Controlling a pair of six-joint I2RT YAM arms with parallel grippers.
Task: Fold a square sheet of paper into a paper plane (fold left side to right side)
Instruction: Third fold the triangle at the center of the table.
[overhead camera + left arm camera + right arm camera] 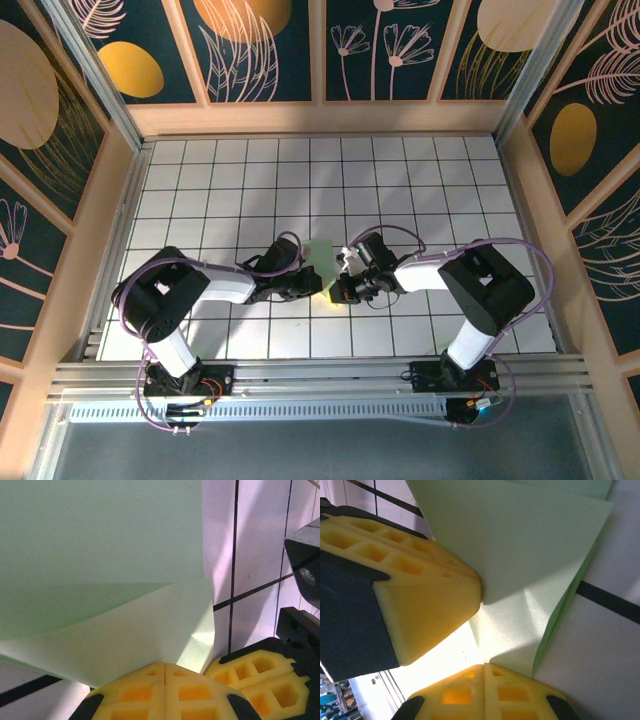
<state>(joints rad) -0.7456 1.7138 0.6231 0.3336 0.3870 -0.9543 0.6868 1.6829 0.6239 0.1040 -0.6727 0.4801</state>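
Sheet [322,254], light green, partly folded: found mid-bench [250,180], between both hands. A raised flap is pinched by the closed left hand [165,665]; its edge is gripped by the closed right hand [484,667].

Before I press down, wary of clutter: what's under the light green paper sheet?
White gridded table shows around the light green paper sheet; whatever lies directly beneath is covered.

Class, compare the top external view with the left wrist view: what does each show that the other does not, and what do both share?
Top external: the left arm and right arm whole, plus patterned walls. Left wrist: a lifted flap of the square sheet of paper meeting the shut left end effector. Shared: the green paper and gridded table.
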